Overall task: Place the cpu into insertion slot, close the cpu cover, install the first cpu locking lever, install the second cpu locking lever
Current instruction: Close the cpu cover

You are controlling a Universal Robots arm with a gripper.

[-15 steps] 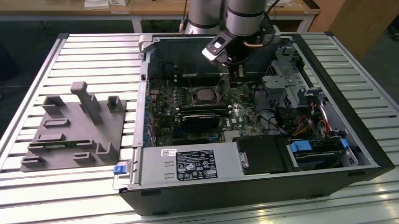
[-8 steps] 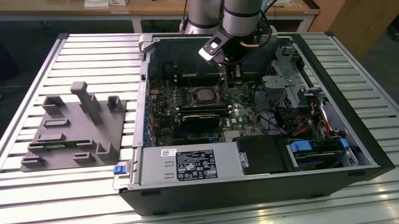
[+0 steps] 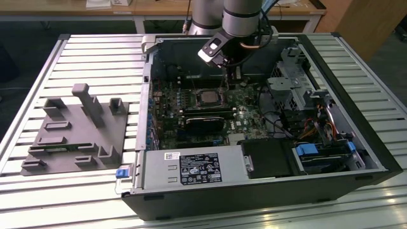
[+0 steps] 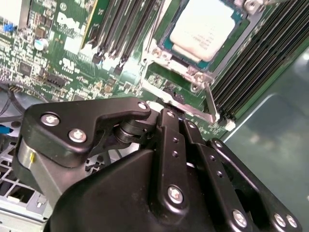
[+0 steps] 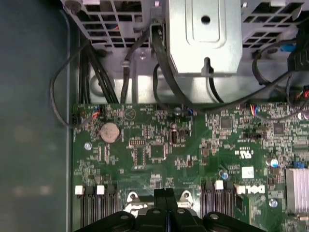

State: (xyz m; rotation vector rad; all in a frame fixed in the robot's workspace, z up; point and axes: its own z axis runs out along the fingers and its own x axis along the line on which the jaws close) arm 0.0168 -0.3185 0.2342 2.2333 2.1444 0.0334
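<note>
While the slatted tabletop (image 3: 76,52) carries the open case (image 3: 254,191), the arm reaches down over the motherboard (image 5: 159,145). The claw (image 5: 166,194), clenched in the first wrist view with nothing visible between its tips, hangs just beside the socket. In the second wrist view the cover (image 4: 161,55) frames the cpu (image 4: 205,24), seated in the socket; a thin lever (image 4: 211,99) juts alongside. The cpu is probably light, stiff and fragile underneath, best held by its edges.

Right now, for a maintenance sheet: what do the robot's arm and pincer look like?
The arm is a silver-grey cylindrical tube. A pale box sits at its wrist, beside a copper-coloured cable loop. The pincer is black, built of linked plates with silver screws.
</note>
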